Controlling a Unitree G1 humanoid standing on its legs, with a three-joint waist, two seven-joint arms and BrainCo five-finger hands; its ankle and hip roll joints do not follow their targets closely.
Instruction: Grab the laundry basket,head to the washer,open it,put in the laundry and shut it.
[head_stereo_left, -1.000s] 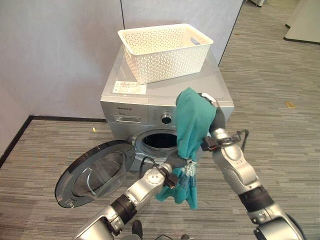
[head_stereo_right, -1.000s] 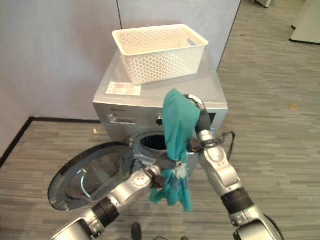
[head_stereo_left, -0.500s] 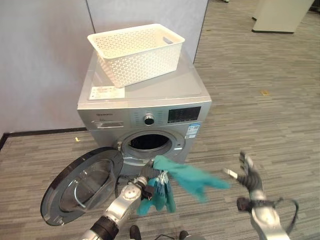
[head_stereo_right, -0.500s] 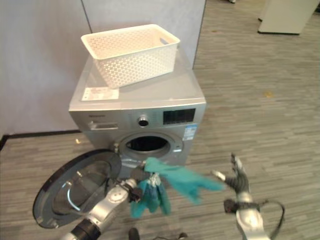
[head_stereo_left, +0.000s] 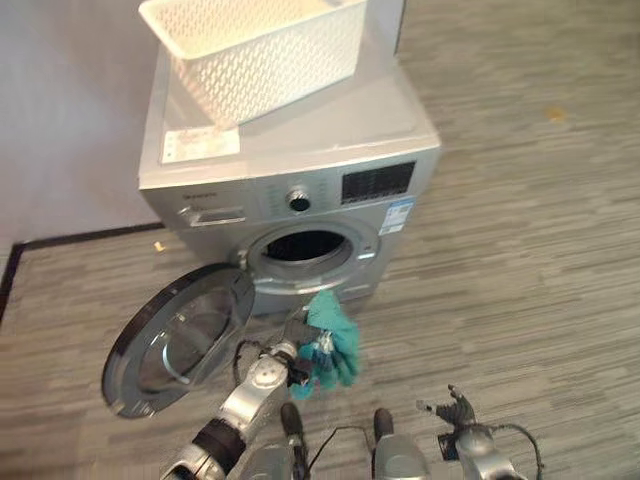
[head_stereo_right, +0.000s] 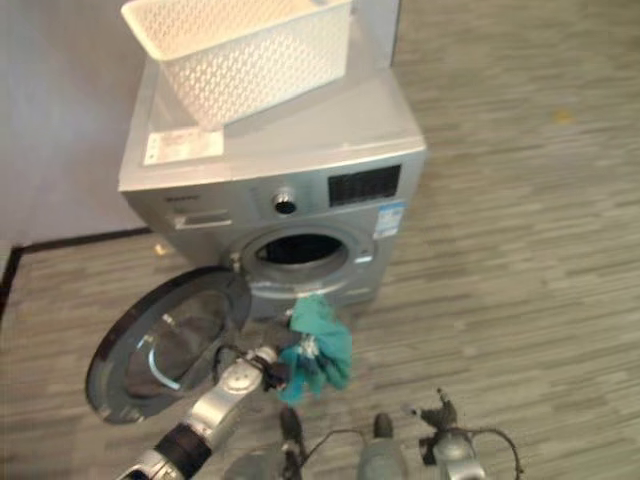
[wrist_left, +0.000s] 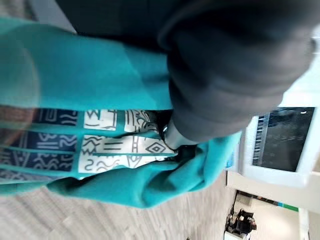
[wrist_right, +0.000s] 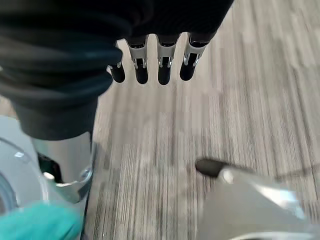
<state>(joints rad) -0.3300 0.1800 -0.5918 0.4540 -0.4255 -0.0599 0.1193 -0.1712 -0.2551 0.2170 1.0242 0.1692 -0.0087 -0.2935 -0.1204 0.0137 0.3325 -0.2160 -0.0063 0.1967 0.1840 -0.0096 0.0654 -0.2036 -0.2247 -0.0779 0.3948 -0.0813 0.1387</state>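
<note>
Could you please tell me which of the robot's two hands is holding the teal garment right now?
The left hand, curled round the teal garment below the washer's open door; the right hand hangs open and empty.

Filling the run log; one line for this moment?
left hand: shut on teal garment | right hand: open, low | washer door: open | basket: on washer

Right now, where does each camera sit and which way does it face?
Left and right eye views: head, looking down at the washer, its open door and the basket; both hands show.
Left wrist view: the left hand gripping the teal garment.
Right wrist view: the right hand, open over floor.
All share the garment.
</note>
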